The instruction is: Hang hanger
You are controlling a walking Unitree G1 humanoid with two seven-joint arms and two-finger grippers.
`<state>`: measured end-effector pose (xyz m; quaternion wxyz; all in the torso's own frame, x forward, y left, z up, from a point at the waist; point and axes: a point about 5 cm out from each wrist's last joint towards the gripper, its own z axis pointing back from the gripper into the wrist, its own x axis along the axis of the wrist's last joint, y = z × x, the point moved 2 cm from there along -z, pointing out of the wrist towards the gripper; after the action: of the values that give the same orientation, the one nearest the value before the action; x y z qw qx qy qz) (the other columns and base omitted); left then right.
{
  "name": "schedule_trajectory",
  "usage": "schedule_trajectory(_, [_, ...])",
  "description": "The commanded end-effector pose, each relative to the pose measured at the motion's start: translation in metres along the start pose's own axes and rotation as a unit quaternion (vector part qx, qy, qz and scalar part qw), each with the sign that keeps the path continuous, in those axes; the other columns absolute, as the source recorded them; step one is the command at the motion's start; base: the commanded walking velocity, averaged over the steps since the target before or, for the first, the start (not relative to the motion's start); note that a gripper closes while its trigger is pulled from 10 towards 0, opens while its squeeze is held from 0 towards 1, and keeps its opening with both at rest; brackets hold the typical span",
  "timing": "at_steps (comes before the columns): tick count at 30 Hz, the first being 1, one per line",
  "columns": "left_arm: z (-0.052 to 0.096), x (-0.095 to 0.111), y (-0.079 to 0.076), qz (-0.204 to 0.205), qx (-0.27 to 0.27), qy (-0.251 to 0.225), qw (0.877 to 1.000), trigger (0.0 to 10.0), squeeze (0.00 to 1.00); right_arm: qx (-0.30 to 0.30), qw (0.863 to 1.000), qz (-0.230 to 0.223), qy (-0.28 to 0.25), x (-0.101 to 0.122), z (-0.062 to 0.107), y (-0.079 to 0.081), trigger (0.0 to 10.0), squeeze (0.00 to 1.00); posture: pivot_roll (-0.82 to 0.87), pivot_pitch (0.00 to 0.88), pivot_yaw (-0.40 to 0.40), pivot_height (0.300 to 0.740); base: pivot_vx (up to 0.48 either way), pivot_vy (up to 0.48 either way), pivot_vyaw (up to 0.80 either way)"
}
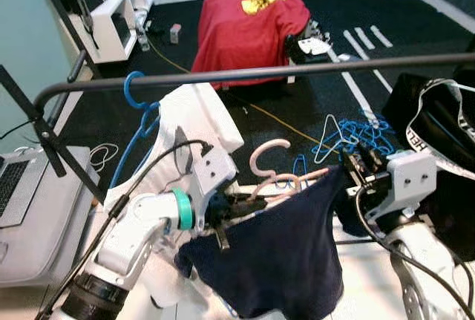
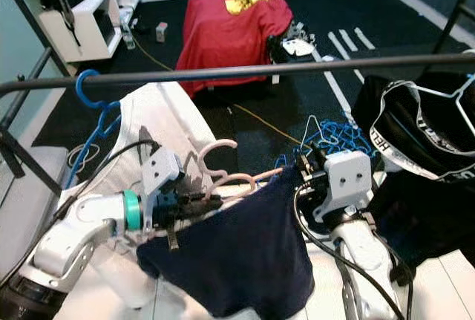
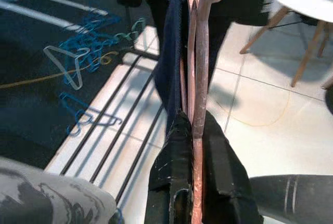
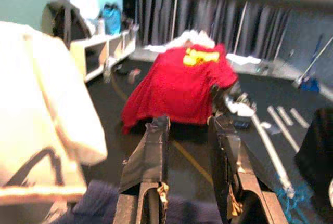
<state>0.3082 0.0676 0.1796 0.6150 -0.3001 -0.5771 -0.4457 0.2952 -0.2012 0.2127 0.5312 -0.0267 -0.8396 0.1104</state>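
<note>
Head views: pink hanger (image 1: 271,174) carrying a navy garment (image 1: 286,249) sits below the rail (image 1: 245,73), hook not yet over it; hanging remains.

Left wrist view: left gripper (image 3: 193,182) pinches the hanger's bar.

Right wrist view: right gripper (image 4: 190,156), fingers spread, holds nothing, beside the garment's end.

A smooth pink plastic hanger (image 1: 271,168) carries matt navy cloth (image 1: 286,249) below a dark metal rail (image 1: 245,73).
</note>
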Motion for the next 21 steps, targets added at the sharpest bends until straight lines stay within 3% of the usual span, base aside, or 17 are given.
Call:
schedule_trajectory(1, [0.005,0.003,0.004,0.008,0.014,-0.003,1.000,10.0,0.00,-0.032,0.999,0.014,-0.010,0.009,0.003,-0.008,10.0,0.00,-0.30,0.110,0.197,0.740,0.000,0.000,0.00])
schedule_trajectory(2, [0.008,0.006,0.011,0.020,0.029,-0.005,0.999,10.0,0.00,-0.069,0.997,0.028,-0.011,0.011,0.009,-0.019,10.0,0.00,-0.30,0.114,0.202,0.740,0.000,0.000,0.00])
schedule_trajectory(5, [0.010,0.008,0.015,0.027,0.037,-0.006,0.999,10.0,0.00,-0.092,0.995,0.037,-0.010,0.012,0.014,-0.026,10.0,0.00,-0.30,0.116,0.203,0.740,0.000,0.000,0.00])
schedule_trajectory(7, [0.012,0.022,0.028,0.058,0.079,-0.028,0.995,10.0,0.00,-0.146,0.988,0.051,0.006,0.004,0.027,-0.042,10.0,0.00,-0.31,0.121,0.207,0.740,0.000,0.000,0.00])
schedule_trajectory(10, [0.014,0.037,0.038,0.080,0.125,-0.044,0.988,10.0,0.00,-0.161,0.986,0.051,0.011,0.002,0.032,-0.043,10.0,0.00,-0.30,0.125,0.207,0.740,0.000,0.000,0.00])
schedule_trajectory(14, [0.017,0.050,0.052,0.105,0.190,-0.053,0.975,10.0,0.00,-0.138,0.990,0.041,0.010,0.003,0.029,-0.029,10.0,0.00,-0.29,0.130,0.204,0.740,0.000,0.000,0.00])
schedule_trajectory(17, [0.018,0.053,0.057,0.112,0.211,-0.055,0.970,10.0,0.00,-0.131,0.991,0.036,0.009,0.003,0.027,-0.024,10.0,0.00,-0.29,0.130,0.203,0.740,0.000,0.000,0.00])
schedule_trajectory(21, [0.026,0.065,0.076,0.121,0.255,-0.070,0.957,10.0,0.00,-0.124,0.992,0.032,0.008,0.004,0.023,-0.017,10.0,0.00,-0.29,0.127,0.203,0.740,0.000,0.000,0.00])
